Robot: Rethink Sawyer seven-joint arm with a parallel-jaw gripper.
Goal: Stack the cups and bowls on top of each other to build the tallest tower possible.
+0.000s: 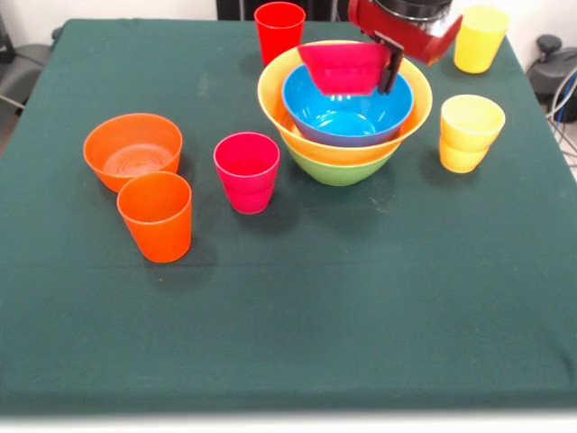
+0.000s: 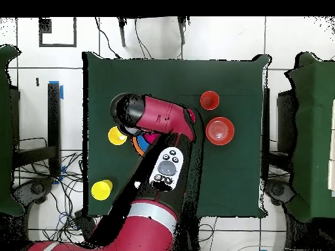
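The tower stands at the back middle: a green bowl [image 1: 338, 170] as base, the very large yellow bowl [image 1: 270, 90] in it, and a blue bowl [image 1: 347, 115] inside that. A magenta-pink bowl [image 1: 341, 66] hangs tilted just above the blue one, with my gripper [image 1: 389, 67] shut on its right rim. Loose on the cloth are an orange bowl [image 1: 133, 149], an orange cup [image 1: 156, 216], a magenta-pink cup [image 1: 246, 171], a red cup [image 1: 279, 29] and yellow cups [image 1: 469, 133] [image 1: 480, 38]. In the overhead view my arm [image 2: 160, 117] hides the gripper and most of the tower.
A dark green cloth [image 1: 361, 307] covers the table. The red cup stands close behind the tower's left rim. The nearer yellow cup stands just right of the tower. Overhead, the orange cup [image 2: 209, 100] and orange bowl [image 2: 220, 130] lie right of the arm.
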